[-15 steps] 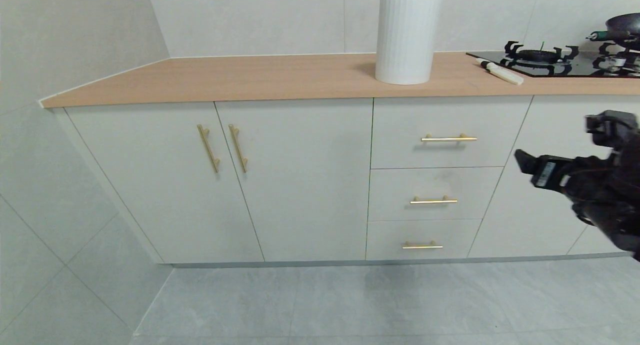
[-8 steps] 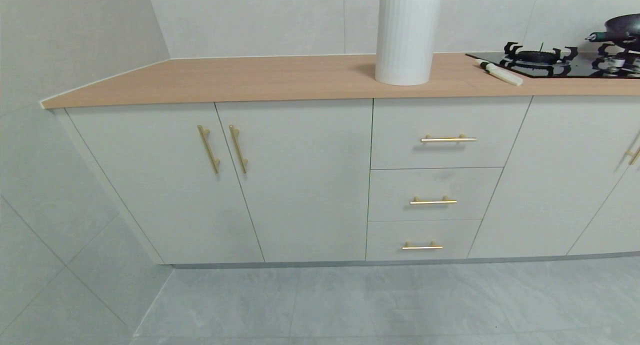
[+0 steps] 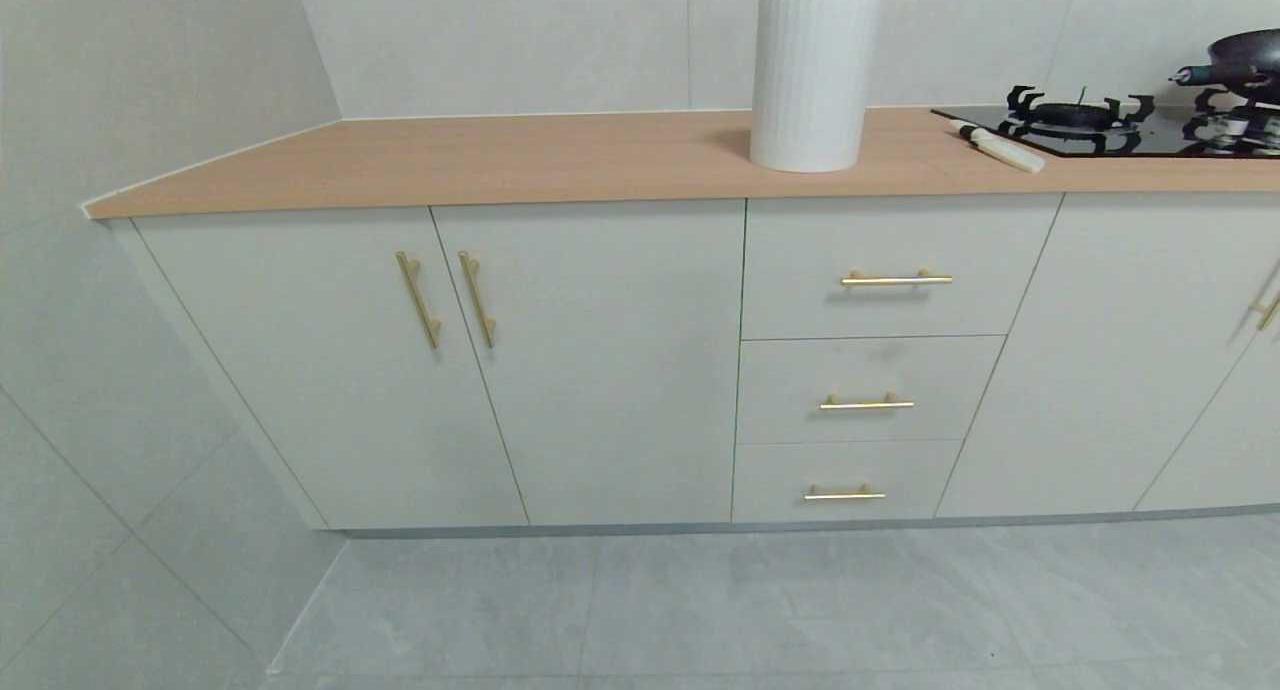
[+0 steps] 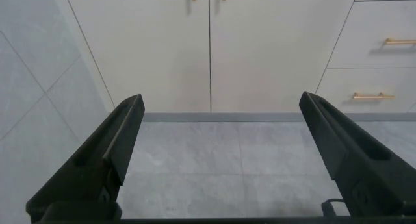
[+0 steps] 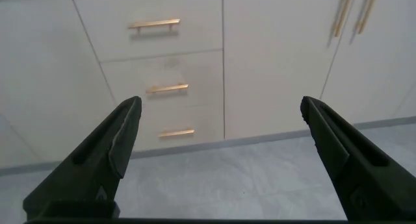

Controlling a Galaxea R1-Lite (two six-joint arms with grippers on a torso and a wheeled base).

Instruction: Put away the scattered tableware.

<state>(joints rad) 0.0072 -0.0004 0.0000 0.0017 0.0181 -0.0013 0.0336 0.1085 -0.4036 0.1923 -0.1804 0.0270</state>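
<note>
So, both sets of jaws are spread wide apart with nothing in them. Our left gripper hangs low over the grey floor, facing the foot of the two doors, and past one finger we catch a couple of the drawers with their gold handles. Our right gripper is low too, pointed at the stack of three drawers, with floor under it and the right doors just beside the stack. From the head view we get the whole run: a wood counter over pale cupboards, the two doors with upright gold handles, then the three drawers next to them, all shut. The knife, the piece of tableware we can spot, lies flat on the counter at the near corner of the black hob, with its cream handle toward the counter's front edge. We can't tell if it overlaps the glass. A tall white ribbed holder stands upright on the counter right above the drawers, near the knife but apart from it. A dark pan sits on the far burner, and a grey tiled wall runs behind the lot.
</note>
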